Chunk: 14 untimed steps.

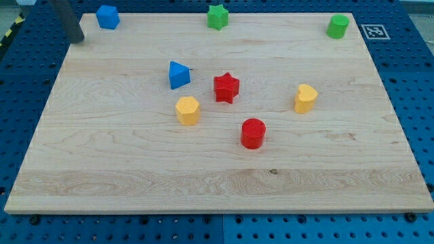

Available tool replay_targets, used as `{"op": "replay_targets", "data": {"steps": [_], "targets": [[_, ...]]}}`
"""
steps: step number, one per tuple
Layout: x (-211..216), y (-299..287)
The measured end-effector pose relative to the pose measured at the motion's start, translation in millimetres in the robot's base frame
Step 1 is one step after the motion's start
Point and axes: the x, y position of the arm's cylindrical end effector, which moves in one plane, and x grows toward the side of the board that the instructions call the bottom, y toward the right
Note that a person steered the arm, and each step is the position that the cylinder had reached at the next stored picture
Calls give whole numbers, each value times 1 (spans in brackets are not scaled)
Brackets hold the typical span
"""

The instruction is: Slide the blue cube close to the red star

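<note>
The blue cube [107,16] sits at the board's top left corner area. The red star [226,88] lies near the board's middle, far to the cube's lower right. A second blue block [179,74], wedge-like in shape, lies just left of the red star. My dark rod comes down from the view's top left, and my tip [76,39] rests at the board's left edge, a little to the left of and below the blue cube, not touching it.
A yellow hexagonal block [188,110] lies below the blue wedge. A red cylinder [253,133] lies below the red star. A yellow block [305,98] is to the right. A green star [217,17] and a green cylinder [338,26] sit along the top edge.
</note>
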Motion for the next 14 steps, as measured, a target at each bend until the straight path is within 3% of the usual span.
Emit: {"op": "replay_targets", "data": {"steps": [1, 4, 6, 9, 11, 14], "targets": [[-58, 2], [-57, 56], [-57, 62], [-39, 79], [1, 109], [25, 208]]}}
